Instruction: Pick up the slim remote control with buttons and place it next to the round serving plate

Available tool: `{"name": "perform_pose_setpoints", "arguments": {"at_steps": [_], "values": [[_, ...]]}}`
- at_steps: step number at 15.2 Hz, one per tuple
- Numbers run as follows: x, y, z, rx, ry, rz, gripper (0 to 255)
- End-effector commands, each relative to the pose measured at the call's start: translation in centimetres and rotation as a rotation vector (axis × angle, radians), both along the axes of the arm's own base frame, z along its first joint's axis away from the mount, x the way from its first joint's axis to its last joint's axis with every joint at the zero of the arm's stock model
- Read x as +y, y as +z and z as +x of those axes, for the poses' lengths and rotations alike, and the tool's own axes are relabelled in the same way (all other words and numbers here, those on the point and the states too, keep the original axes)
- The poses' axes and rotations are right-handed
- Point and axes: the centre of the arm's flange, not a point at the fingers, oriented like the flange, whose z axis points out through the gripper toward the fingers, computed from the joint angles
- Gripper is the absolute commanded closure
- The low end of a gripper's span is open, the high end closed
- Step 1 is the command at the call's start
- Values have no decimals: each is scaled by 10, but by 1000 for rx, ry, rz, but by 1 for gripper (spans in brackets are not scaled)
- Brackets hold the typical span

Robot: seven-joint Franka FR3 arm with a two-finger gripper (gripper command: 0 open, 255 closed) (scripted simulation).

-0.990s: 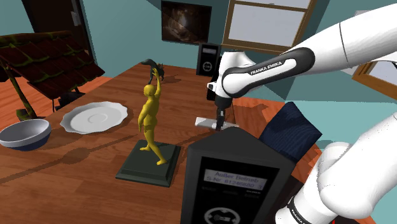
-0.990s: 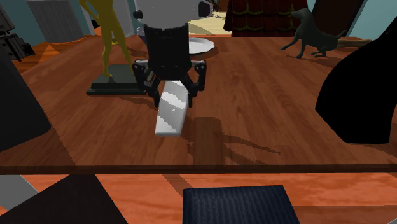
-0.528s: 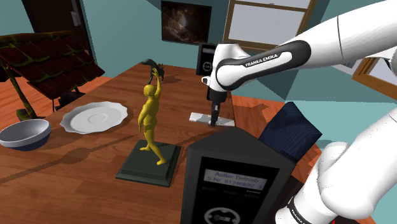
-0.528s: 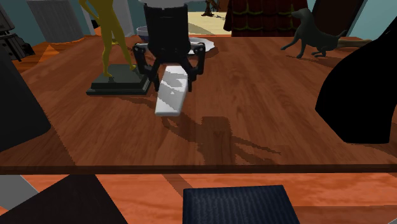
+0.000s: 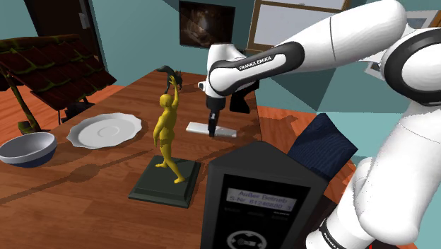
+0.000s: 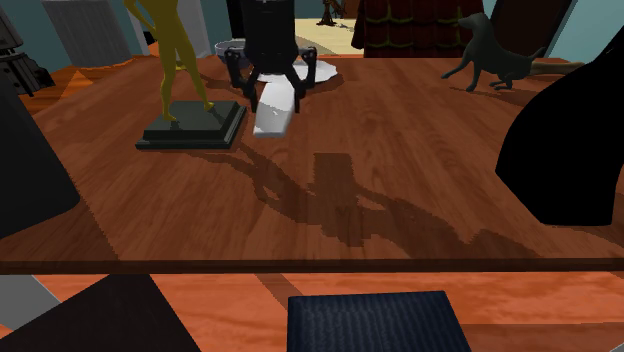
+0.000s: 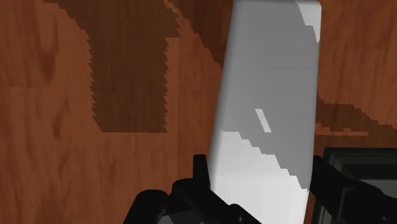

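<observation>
A slim pale grey remote (image 5: 198, 128) hangs level a little above the brown table, with my black gripper (image 5: 213, 127) shut on it. In the wrist view the two fingers (image 7: 202, 173) clasp the remote (image 7: 267, 108) by its long sides, with the gripper (image 7: 264, 177) near its middle. From the second exterior view, the remote (image 6: 274, 110) hangs under the gripper (image 6: 272, 92), beside the statue's dark base (image 6: 190, 126). The round white plate (image 5: 106, 130) lies on the table past the yellow statue (image 5: 166, 131), toward the shoulder view's left. Part of the plate (image 6: 322, 71) shows behind the gripper.
A grey bowl (image 5: 27, 149) sits left of the plate in the shoulder view. A dark roofed model (image 5: 49, 62) stands behind them. A black dog figurine (image 6: 490, 48) stands at the second exterior view's far right. A dark blue cushion (image 5: 321, 145) lies by the stand (image 5: 261, 198).
The arm has carried the remote toward the shoulder view's left, away from the second exterior camera. It now hangs beside the statue's base, closer to the plate.
</observation>
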Motion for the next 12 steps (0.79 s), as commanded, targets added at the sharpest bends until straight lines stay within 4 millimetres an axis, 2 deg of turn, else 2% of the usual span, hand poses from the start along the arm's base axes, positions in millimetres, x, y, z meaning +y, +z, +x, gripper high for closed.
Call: {"name": "perform_pose_setpoints", "arguments": {"at_steps": [1,12], "values": [[20,-1,20,0,0,1,255],[126,0,120,0,0,1,255]]}}
